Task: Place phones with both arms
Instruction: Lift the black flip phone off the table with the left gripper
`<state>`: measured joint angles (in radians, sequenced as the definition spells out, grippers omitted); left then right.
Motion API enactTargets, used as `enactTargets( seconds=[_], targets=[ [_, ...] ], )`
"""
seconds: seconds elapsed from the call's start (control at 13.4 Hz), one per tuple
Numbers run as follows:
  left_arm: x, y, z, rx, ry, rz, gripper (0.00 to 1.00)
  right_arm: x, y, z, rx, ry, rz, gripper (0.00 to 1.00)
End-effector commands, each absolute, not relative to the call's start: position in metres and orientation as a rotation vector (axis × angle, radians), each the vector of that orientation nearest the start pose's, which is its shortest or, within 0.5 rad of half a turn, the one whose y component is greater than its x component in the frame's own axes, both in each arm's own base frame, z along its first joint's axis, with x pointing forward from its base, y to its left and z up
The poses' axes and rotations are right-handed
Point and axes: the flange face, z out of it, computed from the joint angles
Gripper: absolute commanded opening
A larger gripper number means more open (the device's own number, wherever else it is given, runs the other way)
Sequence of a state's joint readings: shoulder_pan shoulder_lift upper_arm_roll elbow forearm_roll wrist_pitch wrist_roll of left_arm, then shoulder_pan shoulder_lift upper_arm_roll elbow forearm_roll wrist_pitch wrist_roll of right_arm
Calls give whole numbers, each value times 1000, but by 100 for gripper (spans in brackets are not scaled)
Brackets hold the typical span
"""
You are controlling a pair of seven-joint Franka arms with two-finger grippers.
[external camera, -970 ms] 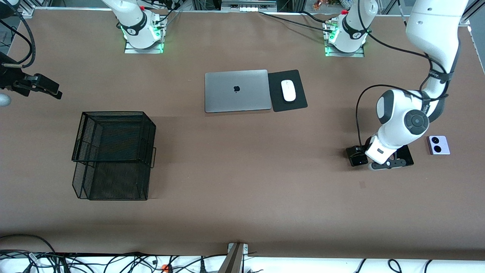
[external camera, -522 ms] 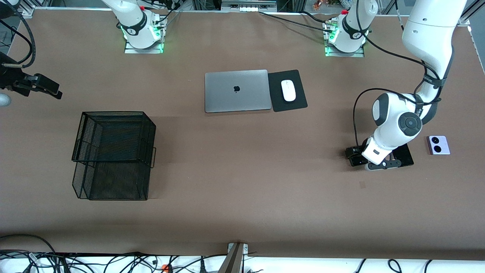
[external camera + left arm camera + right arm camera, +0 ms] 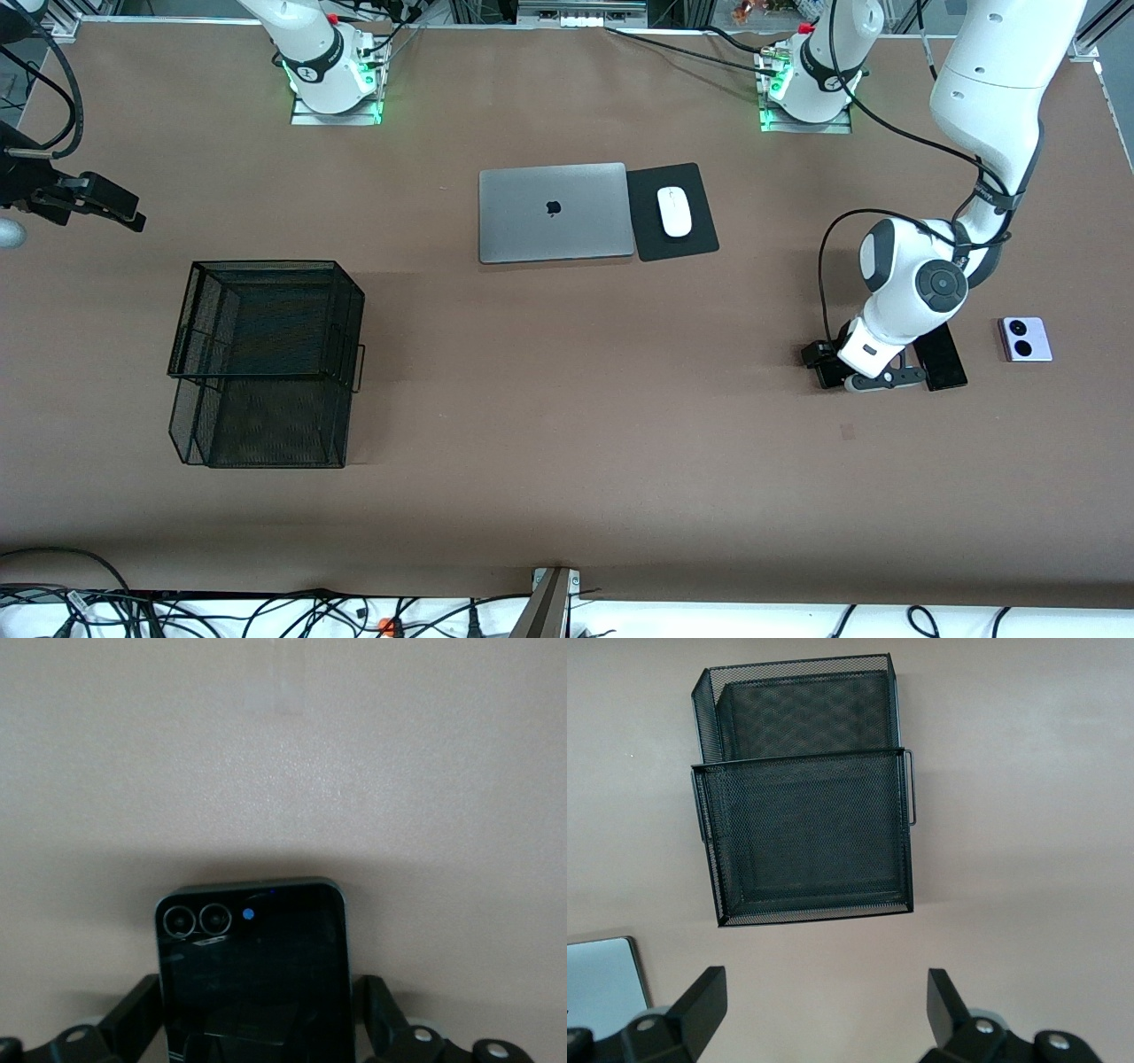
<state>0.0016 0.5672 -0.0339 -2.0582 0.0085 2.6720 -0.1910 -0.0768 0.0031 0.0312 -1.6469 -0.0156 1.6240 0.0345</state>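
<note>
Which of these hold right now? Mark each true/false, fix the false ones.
1. The left pincer has its fingers on either side of the small black phone. True.
2. The white-lavender phone is in the mesh basket. False: it lies on the table toward the left arm's end, beside the long black phone.
3. The right pincer is open. True, and it holds nothing, with the mesh basket in its wrist view.
4. The laptop is open. False: its lid is shut.
5. The mouse sits on the black mouse pad beside the laptop. True.
</note>
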Motion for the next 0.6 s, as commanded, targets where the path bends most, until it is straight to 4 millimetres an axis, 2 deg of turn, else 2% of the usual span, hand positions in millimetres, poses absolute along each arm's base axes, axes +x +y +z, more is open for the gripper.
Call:
enactTargets(
  seconds=[0.0, 0.07, 0.37, 0.52],
  targets=[
    [592, -20, 157, -3155, -252, -77, 90, 555, -25, 597, -3142, 132, 34, 100],
    [591, -20, 156, -3155, -252, -77, 88, 555, -25, 597, -3142, 132, 34, 100],
    [594, -19, 157, -3155, -250, -82, 39, 556, -25, 596, -3142, 132, 36, 100],
    [600, -20, 168, -3156, -243, -111, 34, 556, -25, 596, -3143, 132, 36, 100]
  ],
)
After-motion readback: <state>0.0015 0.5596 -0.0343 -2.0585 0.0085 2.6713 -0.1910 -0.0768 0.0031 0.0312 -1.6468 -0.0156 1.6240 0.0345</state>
